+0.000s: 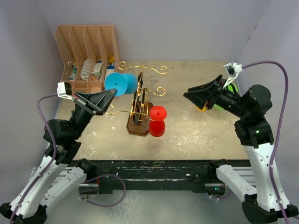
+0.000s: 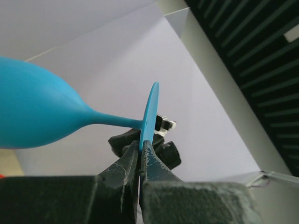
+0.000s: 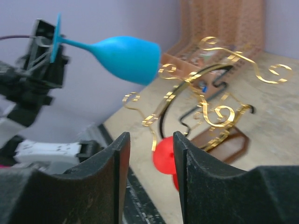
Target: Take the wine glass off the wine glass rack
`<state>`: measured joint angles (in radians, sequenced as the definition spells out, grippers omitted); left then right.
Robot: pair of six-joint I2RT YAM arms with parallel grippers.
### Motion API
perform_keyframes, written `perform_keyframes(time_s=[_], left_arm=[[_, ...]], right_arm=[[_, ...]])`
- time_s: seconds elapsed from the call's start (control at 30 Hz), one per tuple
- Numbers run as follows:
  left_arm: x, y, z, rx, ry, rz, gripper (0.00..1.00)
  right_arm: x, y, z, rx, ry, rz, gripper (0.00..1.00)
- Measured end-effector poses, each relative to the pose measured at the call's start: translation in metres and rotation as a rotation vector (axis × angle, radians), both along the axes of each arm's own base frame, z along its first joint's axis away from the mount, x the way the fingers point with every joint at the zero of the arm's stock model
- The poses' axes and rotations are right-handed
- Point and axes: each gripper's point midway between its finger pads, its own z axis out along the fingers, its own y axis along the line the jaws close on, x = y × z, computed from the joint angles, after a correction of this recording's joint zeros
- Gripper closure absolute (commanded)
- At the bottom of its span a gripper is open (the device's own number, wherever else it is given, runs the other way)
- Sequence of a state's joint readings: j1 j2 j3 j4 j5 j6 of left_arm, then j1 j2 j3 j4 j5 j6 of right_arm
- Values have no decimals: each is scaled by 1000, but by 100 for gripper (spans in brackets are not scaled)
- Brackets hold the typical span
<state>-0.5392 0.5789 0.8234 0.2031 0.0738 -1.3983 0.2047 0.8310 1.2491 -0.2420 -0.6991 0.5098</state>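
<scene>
Blue wine glass [image 1: 120,84] pinched by left pincer [image 2: 140,148], one red glass [image 1: 158,121] on rack [image 1: 138,127]; right pincer [image 3: 150,138] spread.

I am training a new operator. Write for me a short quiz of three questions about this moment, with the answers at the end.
1. True or false: the left gripper is shut on the flat foot of the blue wine glass.
2. Which glass is on the wine glass rack? A) the red wine glass B) the blue one C) both glasses
3. Fill in the missing word: the right gripper is ____ and holds nothing.

Key: 1 true; 2 A; 3 open.
</scene>
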Motion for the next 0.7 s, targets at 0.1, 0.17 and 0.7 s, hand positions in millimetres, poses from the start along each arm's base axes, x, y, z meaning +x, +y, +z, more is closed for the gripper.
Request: perform_keyframes(time_s=[0.1,0.17,0.7], left_arm=[[-7,-6,11,-95,-55,-84,100],[-10,-13,15,-147,-91,-150,100],[-123,-2,77,-270,-610,-532,99]], right_arm=[[-14,12,17,54,-29,112,45],[-27,19,30,97,-61,204,40],[-75,32,61,164,-153,510,34]])
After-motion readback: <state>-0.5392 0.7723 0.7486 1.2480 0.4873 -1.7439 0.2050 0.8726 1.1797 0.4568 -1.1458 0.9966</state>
